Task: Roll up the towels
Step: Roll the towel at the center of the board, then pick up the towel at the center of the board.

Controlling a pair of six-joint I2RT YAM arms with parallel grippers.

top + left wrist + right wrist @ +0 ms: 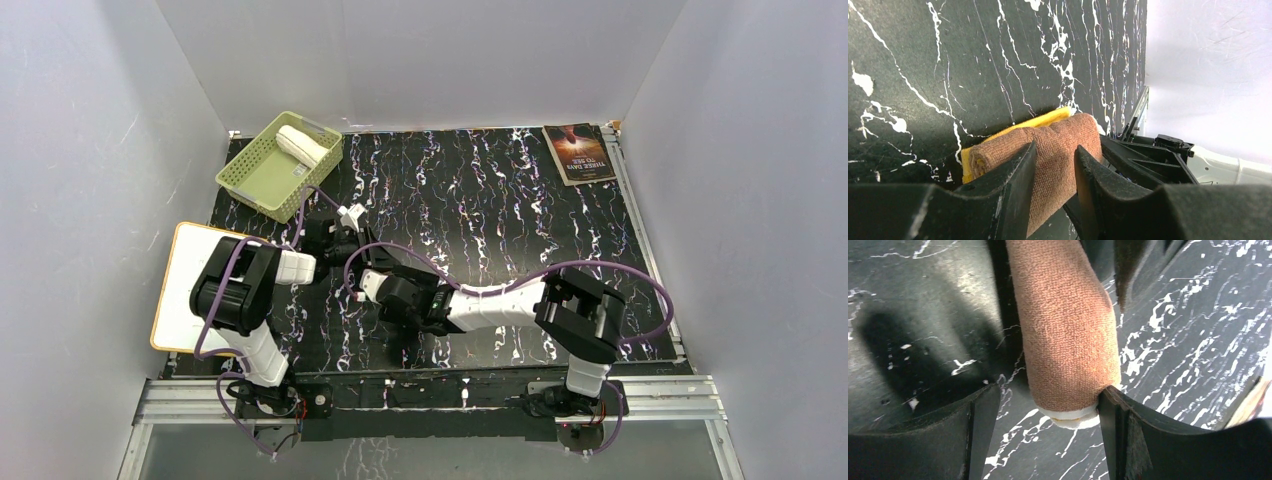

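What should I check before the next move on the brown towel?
1. Left gripper clamped on the brown towel roll: ok.
2. Right gripper open, straddling the roll's end: ok.
3. Roll fully wound: cannot tell, a yellow edge sticks out alongside.
4. White towel rolled, lying in the basket: ok.
5. Free space in the basket beside it: ok.

One towel (300, 145) in basket (262, 178) back left, second towel (1058, 145) left-centre, book (578, 153) back right.

Green basket (262, 172) lies back-left, dark book (579, 153) back-right, white board (185, 288) near-left.
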